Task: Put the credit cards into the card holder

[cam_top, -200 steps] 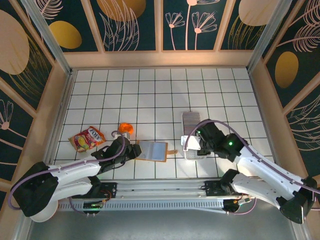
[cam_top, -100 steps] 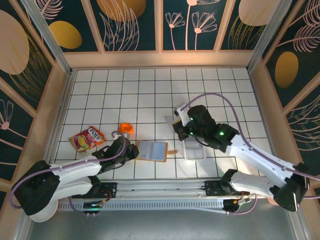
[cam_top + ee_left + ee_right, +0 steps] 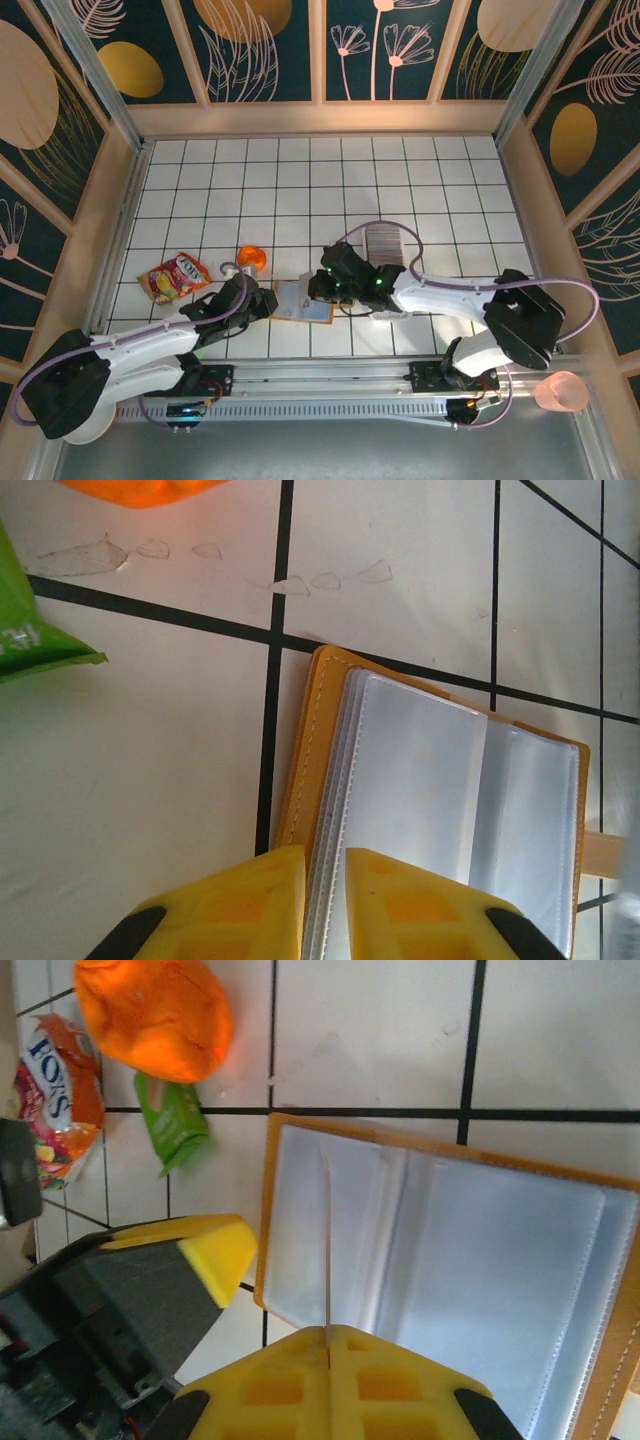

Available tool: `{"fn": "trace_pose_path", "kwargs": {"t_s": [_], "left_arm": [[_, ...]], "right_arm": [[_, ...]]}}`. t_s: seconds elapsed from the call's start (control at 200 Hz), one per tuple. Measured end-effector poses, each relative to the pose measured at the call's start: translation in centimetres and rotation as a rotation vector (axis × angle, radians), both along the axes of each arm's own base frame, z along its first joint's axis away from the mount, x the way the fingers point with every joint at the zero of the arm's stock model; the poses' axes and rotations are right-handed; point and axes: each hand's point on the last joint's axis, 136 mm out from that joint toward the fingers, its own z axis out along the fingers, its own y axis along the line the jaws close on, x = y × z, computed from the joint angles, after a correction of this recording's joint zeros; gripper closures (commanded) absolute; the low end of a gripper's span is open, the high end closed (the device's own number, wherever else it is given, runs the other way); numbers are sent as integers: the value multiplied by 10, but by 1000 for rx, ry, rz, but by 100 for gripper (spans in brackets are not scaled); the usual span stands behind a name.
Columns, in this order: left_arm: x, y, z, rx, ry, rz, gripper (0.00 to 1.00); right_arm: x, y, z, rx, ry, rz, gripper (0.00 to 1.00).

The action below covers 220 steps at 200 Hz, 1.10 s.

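Right wrist: right gripper [image 3: 328,1338] is pinching a card [image 3: 327,1240], holder [image 3: 400,1138] just beyond; left gripper [image 3: 325,870] is part open around holder's edge. Next, I judge: lining card into a sleeve [image 3: 500,1260].

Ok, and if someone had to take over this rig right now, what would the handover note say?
Left end effector: part open around the card holder's left edge.
Right end effector: shut on one credit card, held edge-on over the holder's clear sleeves.
Other credit cards: standing in a row farther back, to the holder's right.
Done: holder opened, one card picked.
Left: slide this card into a sleeve, then fetch the rest. I cannot tell whether any sleeve is already filled.
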Motion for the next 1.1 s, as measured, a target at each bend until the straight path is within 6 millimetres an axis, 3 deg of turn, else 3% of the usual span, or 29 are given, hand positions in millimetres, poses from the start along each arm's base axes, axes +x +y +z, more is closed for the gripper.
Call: {"fn": "trace_pose_path", "kwargs": {"t_s": [0.3, 1.101], "left_arm": [[-3, 3, -8, 21, 20, -1, 85], [-3, 2, -15, 28, 33, -7, 96]], "right_arm": [[-9, -9, -25, -31, 75, -78, 100], [-8, 6, -29, 14, 87, -98, 100]]}}
